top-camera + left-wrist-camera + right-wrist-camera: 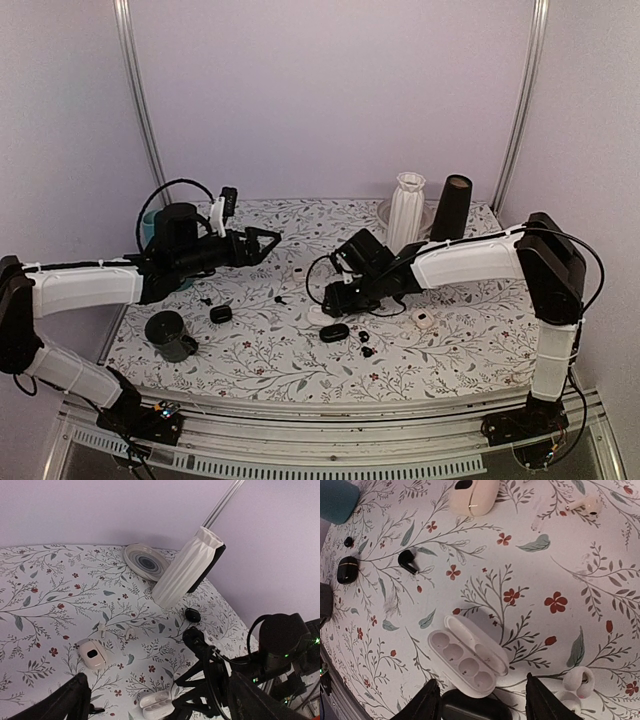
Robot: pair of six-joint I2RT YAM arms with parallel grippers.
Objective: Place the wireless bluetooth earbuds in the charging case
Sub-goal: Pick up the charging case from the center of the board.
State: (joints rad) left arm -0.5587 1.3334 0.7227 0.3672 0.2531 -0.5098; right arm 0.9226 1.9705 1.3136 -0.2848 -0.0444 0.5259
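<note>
While my right jaws hung part open over the flower-printed worktop (530, 580), they gripped nothing, and the open white plastic charging case (467, 662) lay just ahead of my right fingers (427, 702). Its lid was folded flat back and its four round hollows faced up.

In the right wrist view, a black stemmed plastic earbud (407, 561) lay on its side on the worktop, up and to the left of that case and well apart from it. Farther left of the case sat a tiny round black bud (349, 541), and just below that a closed black pebble-shaped case (347, 570). Straight beyond the open case, well apart, rested a closed cream rounded case (472, 495). Up and to the right of it lay a white stemmed earbud (585, 504). Near its right side sat a pair of white ring-shaped pieces (580, 680).

Just beside its near edge, between my fingers, a dark rounded thing (475, 710) showed, but I could not tell what it was. A teal cup (337, 497) stood far off to the case's upper left.

My left jaws stood wide open and held nothing. My left fingers (70, 697) hovered above the worktop, well to the left of the case in the top view.
</note>
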